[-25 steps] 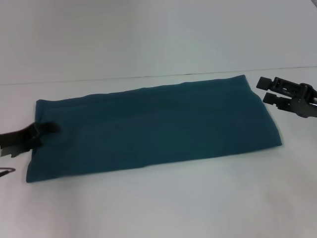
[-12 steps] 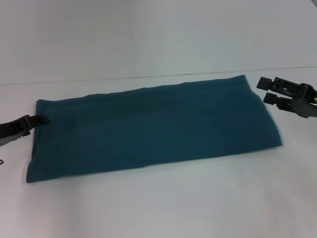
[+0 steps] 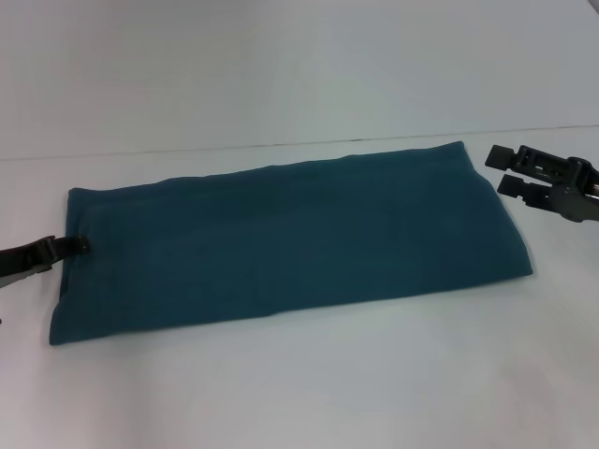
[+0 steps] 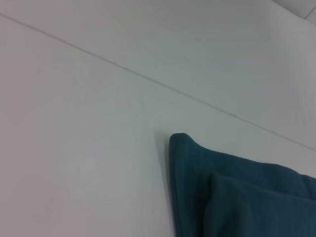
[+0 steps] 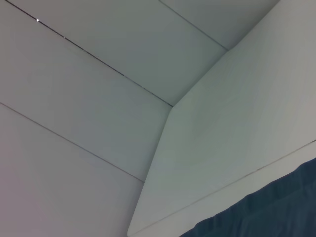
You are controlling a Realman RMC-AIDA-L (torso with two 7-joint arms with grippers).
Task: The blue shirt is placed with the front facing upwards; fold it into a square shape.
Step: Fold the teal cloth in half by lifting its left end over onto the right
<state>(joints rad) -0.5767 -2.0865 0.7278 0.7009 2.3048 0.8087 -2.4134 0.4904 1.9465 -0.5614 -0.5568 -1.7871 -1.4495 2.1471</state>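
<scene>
A: Head view: where are the grippers?

B: Left gripper [image 3: 79,245] touches the short left edge of the blue shirt [image 3: 290,238]; whether it pinches cloth I cannot tell. Right gripper [image 3: 501,170] hovers just beside the far right corner, jaws parted, empty.

A: And the cloth?

B: A long folded band flat on the white bench [image 3: 309,383]. Probably soft, light, limp; best gripped at end corners.

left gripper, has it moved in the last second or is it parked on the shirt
Yes. Against the blue shirt, which lies unchanged, the left gripper has drawn back leftward: it reached over the cloth's left end, now only its tip meets that edge.
</scene>
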